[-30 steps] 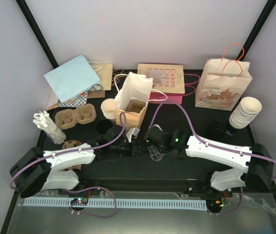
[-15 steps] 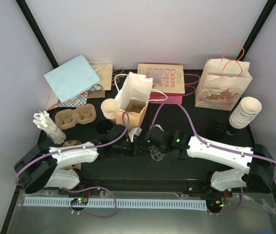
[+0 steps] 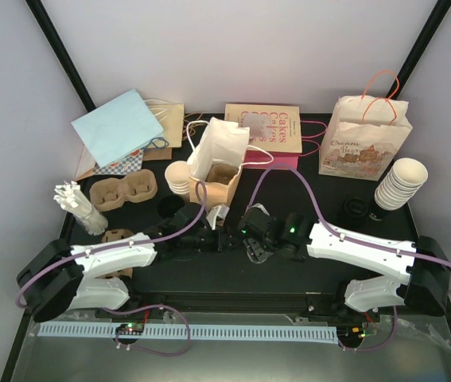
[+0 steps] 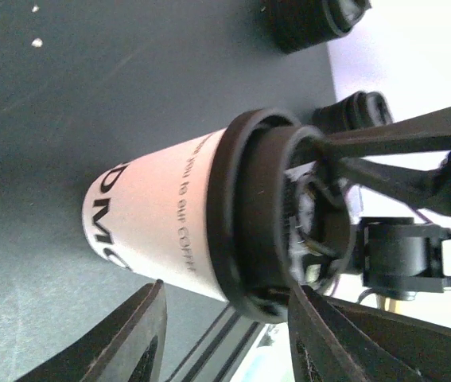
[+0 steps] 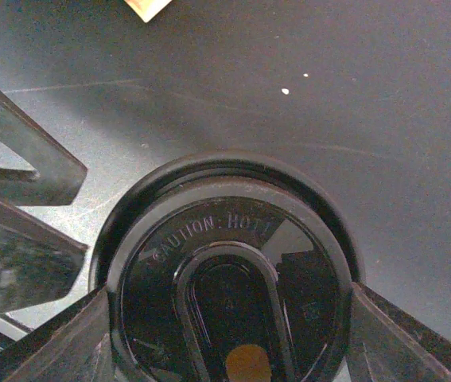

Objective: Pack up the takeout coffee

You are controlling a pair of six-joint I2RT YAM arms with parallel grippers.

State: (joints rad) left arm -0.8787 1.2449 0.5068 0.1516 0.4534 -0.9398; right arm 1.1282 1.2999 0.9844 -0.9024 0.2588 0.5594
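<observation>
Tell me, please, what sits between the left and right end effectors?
The coffee cup, capped with its lid, stands between the left end effector and the right end effector; the left wrist view shows this.

Pale lilac walls (image 3: 249,48), black corner poles (image 3: 58,52), black table (image 3: 209,274), even light

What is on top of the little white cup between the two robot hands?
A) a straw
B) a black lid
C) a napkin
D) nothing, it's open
B: a black lid sits over the rim of the cup, reading CAUTION: HOT.
</observation>
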